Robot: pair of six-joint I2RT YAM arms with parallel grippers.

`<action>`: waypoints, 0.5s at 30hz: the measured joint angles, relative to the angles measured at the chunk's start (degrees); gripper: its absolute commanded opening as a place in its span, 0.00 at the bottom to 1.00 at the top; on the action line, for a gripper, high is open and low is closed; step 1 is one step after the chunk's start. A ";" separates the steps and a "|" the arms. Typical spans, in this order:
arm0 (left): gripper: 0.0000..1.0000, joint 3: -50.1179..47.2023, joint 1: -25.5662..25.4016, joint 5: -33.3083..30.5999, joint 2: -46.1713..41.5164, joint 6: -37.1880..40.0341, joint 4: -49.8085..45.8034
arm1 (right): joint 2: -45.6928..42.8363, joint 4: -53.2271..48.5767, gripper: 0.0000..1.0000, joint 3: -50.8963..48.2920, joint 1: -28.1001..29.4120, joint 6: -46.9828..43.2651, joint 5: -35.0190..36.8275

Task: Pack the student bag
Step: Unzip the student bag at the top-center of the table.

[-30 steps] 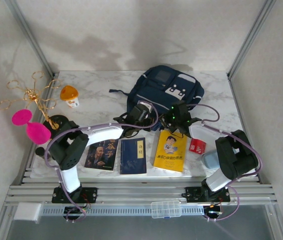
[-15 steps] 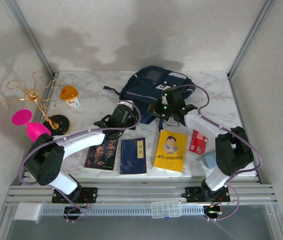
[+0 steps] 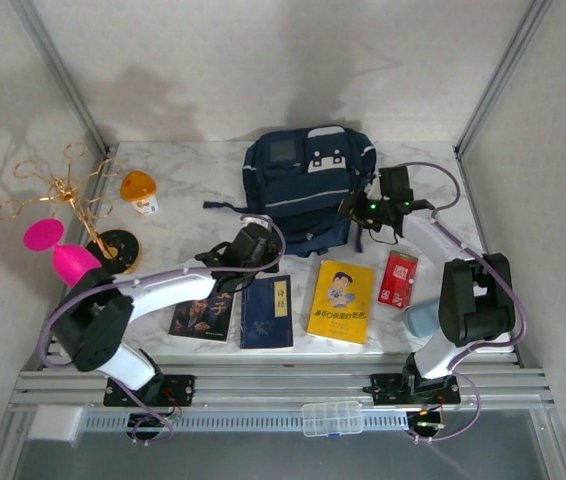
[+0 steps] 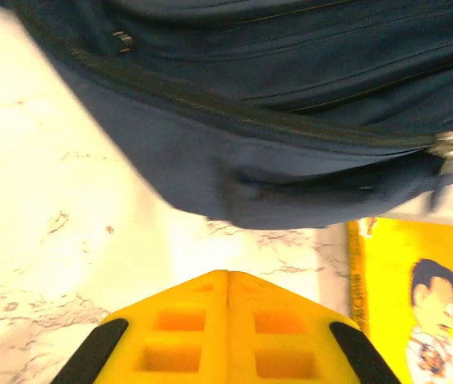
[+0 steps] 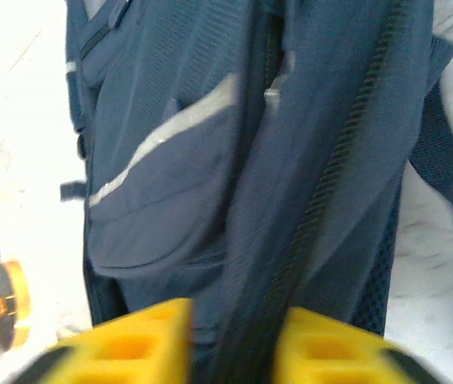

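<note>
1. On the table (image 3: 188, 170), nearest the arm bases, lying flat in a row and not yet packed: portrait book (image 3: 203, 310), dark blue book (image 3: 266, 312), yellow book (image 3: 341, 302). To their right, red packet (image 3: 396, 279) and pale blue object (image 3: 421, 320).
2. Just beyond the books, left gripper (image 4: 228, 280): jaws pressed together, pinching nothing, short of the lower edge of the student bag (image 3: 303, 185).
3. Further back on the right, right gripper (image 5: 234, 328): jaws parted, a dark strap (image 5: 330, 184) of the student bag running between them without a clear pinch.
4. At the far middle, student bag: rests front-up, zip (image 4: 234, 112) seemingly closed, nothing visibly loaded.
5. Judging from this, barely begun: opening and all the loading left.
</note>
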 measured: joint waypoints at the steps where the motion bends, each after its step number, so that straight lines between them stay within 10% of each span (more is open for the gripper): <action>1: 0.00 0.72 -0.13 0.00 1.36 -0.04 -0.22 | 0.00 -0.02 0.52 0.00 -0.15 0.20 0.74; 7: 0.00 5.16 -0.50 1.42 4.83 0.04 -1.73 | -3.50 0.09 0.81 -3.61 0.96 1.55 2.38; 15: 0.22 5.49 -3.45 3.89 4.92 -2.99 -0.72 | -9.57 5.40 0.89 -16.33 0.98 10.05 2.08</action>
